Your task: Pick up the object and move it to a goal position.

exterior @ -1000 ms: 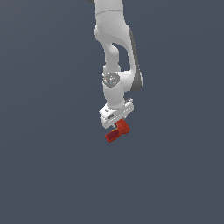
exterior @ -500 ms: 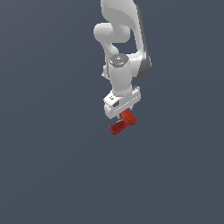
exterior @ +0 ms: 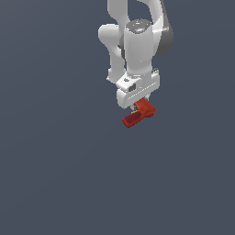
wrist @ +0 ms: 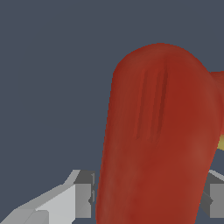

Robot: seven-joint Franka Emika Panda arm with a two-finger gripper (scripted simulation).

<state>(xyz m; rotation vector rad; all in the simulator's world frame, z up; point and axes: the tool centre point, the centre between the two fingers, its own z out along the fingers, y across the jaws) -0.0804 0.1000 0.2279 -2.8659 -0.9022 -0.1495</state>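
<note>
The red toy drill (exterior: 139, 113) hangs directly under the gripper (exterior: 143, 102), clamped between the fingers, nothing visible beneath it. Its long axis slants down and away toward the exterior view's left, the darker handle sticking out past the white hand. In the wrist view the drill body (wrist: 159, 135) fills the gap between the grey fingers (wrist: 84, 200), which pinch it from both sides, probably widely parted. No goal marker shows anywhere.
</note>
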